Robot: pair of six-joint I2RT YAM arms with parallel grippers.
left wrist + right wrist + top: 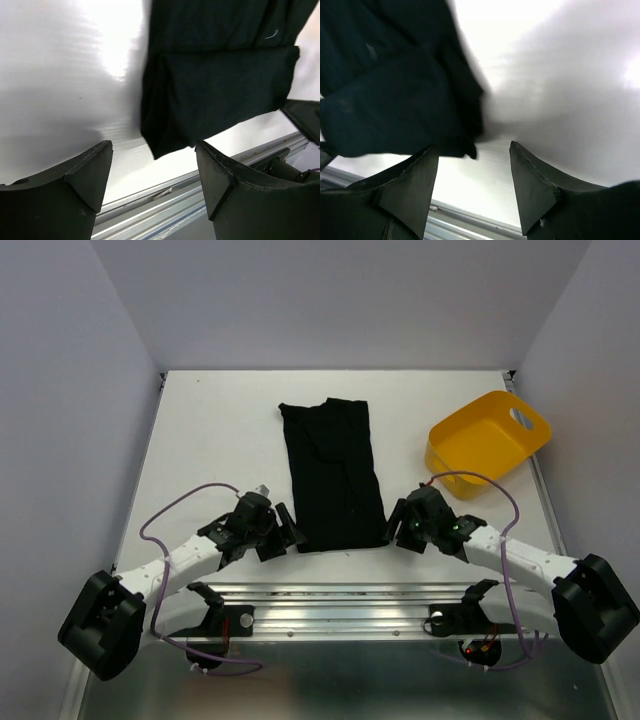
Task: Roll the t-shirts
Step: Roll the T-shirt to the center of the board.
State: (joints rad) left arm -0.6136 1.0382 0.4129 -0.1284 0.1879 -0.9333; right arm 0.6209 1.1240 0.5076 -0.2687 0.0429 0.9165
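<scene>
At the near edge of the table (220, 430), the two grippers flank the near end of the black t-shirt (335, 470), one at each corner. The left gripper (283, 530) is just beside the near-left corner and the right gripper (398, 525) just beside the near-right corner, so neither arm is clearly nearer. Both arms reach inward low over the table, fingers angled toward the cloth. Both pairs of jaws are parted with nothing between them; in each wrist view the corner of the cloth lies just beyond the fingertips, not pinched. The t-shirt is folded into a narrow strip in the middle of the table, its long axis running near to far, and its near end looks doubled over. Rolling would likely start here and travel away from the arms. A yellow tub (490, 440) sits at far right, apart from the cloth.
</scene>
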